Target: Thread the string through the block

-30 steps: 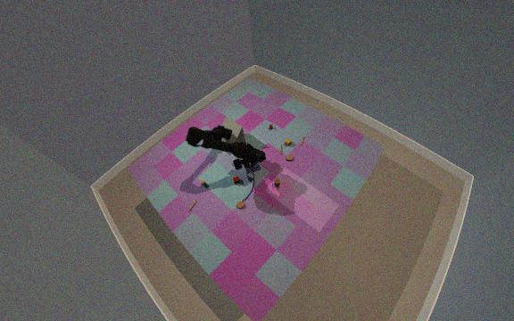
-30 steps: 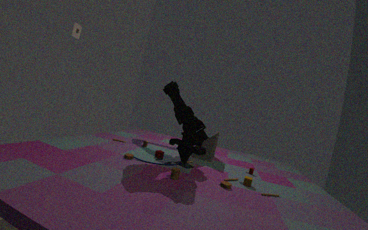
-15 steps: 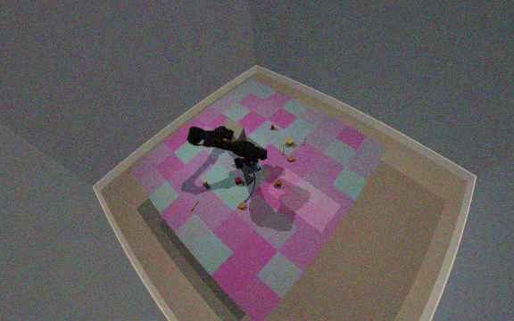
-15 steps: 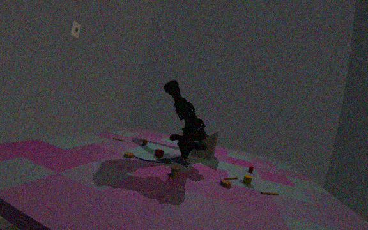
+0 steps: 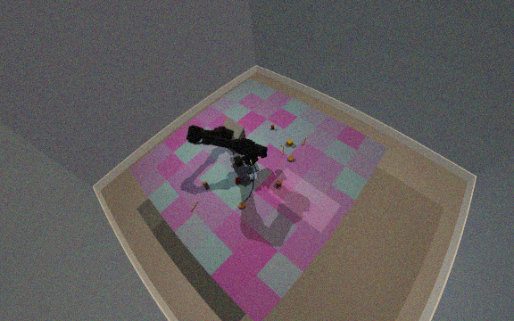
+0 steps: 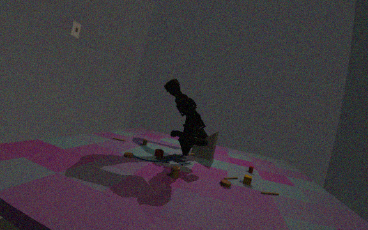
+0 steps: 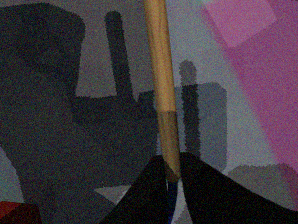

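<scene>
Fingers are closed on the stick point(image 7: 161, 76), pinching its lower end at the bottom centre of the wrist view. The stick rises from there almost straight toward the top of the frame, leaning slightly left, and casts shadows on the counter point(image 7: 246, 63) beneath it. A dark blue string point(image 5: 252, 185) shows just below the grip. In the top view it curves down from the arm point(image 5: 226, 139) to a round wooden button point(image 5: 242, 205) lying on the counter, below and slightly left of the fingers. A dark red block point(image 6: 159, 153) sits left of the arm's base in the exterior view; whether it has a hole cannot be told. Its corner appears at the lower left of the wrist view. A small tan cylinder point(image 6: 175, 170) stands just in front of the arm. Toward the right, a yellow block point(image 6: 247, 179), a flat tan disc point(image 6: 225, 183), a small red peg point(image 6: 250, 169) and a loose stick point(image 6: 269, 193) lie well apart from the arm.
</scene>
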Motion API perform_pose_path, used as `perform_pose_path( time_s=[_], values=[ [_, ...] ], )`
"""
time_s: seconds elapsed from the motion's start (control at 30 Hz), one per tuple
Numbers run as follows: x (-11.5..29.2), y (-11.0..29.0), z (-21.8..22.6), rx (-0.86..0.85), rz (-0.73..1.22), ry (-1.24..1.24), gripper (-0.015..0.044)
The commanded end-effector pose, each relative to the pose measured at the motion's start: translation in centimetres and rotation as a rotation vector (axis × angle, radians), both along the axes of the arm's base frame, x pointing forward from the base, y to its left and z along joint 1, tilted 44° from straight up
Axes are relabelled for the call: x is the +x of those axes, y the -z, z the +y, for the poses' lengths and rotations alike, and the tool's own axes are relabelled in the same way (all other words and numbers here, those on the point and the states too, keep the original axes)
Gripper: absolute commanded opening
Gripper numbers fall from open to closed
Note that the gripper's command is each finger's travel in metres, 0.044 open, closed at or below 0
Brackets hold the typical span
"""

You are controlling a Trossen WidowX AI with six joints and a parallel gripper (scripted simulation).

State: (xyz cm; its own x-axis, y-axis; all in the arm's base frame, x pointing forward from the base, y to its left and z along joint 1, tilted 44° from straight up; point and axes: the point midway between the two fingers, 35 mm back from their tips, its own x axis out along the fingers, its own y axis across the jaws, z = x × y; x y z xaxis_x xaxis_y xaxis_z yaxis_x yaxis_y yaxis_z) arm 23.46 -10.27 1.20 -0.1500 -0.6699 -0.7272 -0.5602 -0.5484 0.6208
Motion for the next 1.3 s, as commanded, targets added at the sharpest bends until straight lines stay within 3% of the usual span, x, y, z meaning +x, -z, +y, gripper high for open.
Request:
perform_pose_path(
  time_s=[0.0,1.27],
  values=[
    [0.4,-0.5,0.4,0.003,-0.015,0.002,0.0],
    [1.9,-3.8,1.4,0.04,0.018,0.05,0.0]
  ],
)
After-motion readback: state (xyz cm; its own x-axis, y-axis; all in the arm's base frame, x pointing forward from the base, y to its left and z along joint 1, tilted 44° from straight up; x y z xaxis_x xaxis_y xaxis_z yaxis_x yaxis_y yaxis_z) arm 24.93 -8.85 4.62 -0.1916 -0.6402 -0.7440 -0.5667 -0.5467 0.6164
